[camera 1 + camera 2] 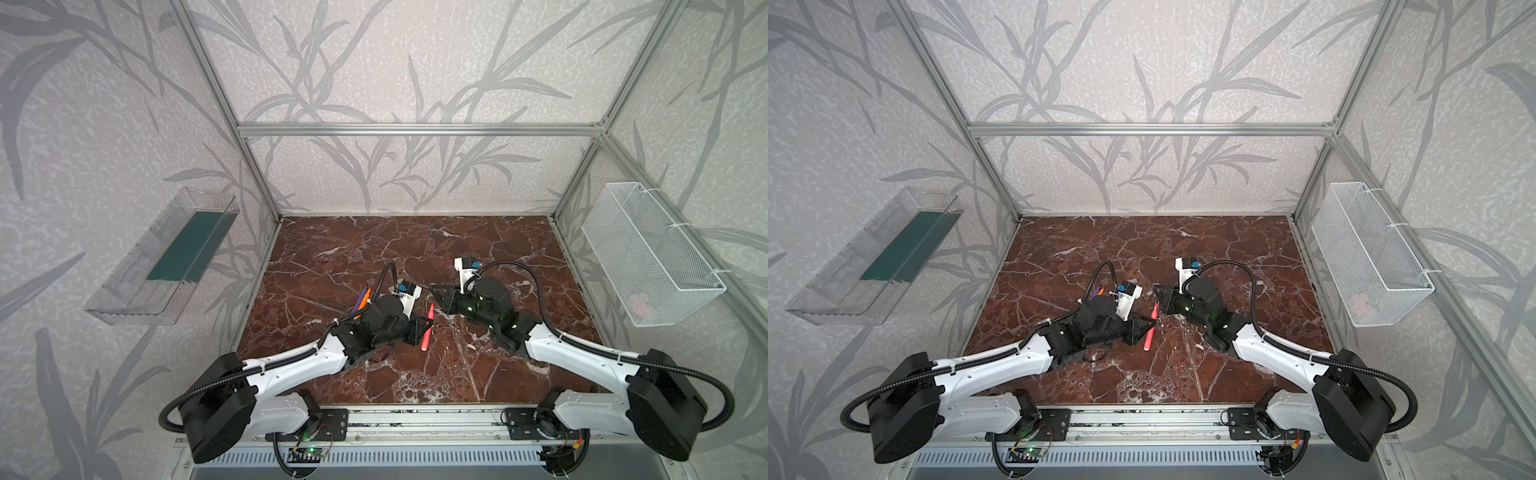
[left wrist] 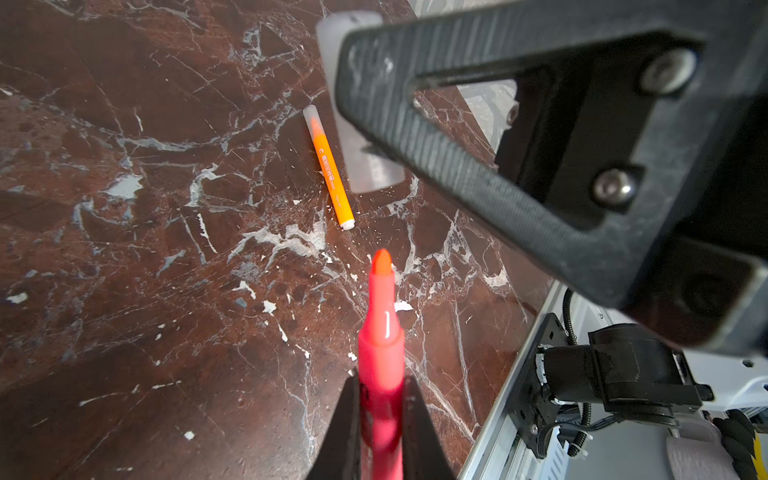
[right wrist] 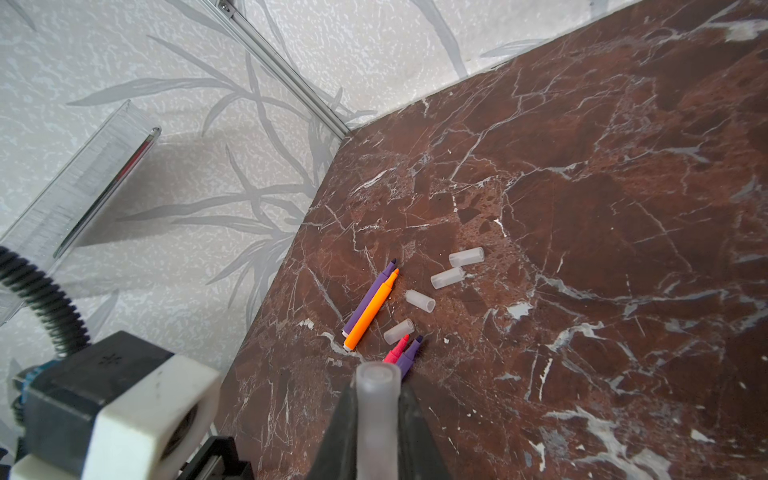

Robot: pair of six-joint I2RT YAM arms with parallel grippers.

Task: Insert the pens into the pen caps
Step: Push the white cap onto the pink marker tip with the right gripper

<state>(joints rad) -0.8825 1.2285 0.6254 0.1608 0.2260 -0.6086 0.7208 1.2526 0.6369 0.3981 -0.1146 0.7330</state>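
My left gripper [image 2: 380, 386] is shut on a pink-red pen [image 2: 381, 328], whose uncapped tip points away from the wrist. In both top views this pen [image 1: 427, 328] [image 1: 1150, 328] hangs tilted over the middle of the marble table [image 1: 457, 249]. My right gripper [image 3: 377, 395] is shut on a pen cap [image 3: 376, 399]. That cap [image 2: 355, 137] shows beside the right gripper's finger [image 2: 478, 158], a little beyond the pen's tip. An orange pen [image 2: 330, 170] with a cap on lies on the table. Several loose pen caps [image 3: 447, 277] lie by a purple pen [image 3: 372, 291], an orange pen [image 3: 371, 311], a pink-red pen [image 3: 397, 349] and another purple pen [image 3: 410, 353].
A clear plastic tray [image 1: 162, 257] hangs on the left wall and a white wire basket [image 1: 652, 253] on the right wall. An aluminium rail [image 1: 415, 415] runs along the table's front edge. The two wrists stand close together at mid table.
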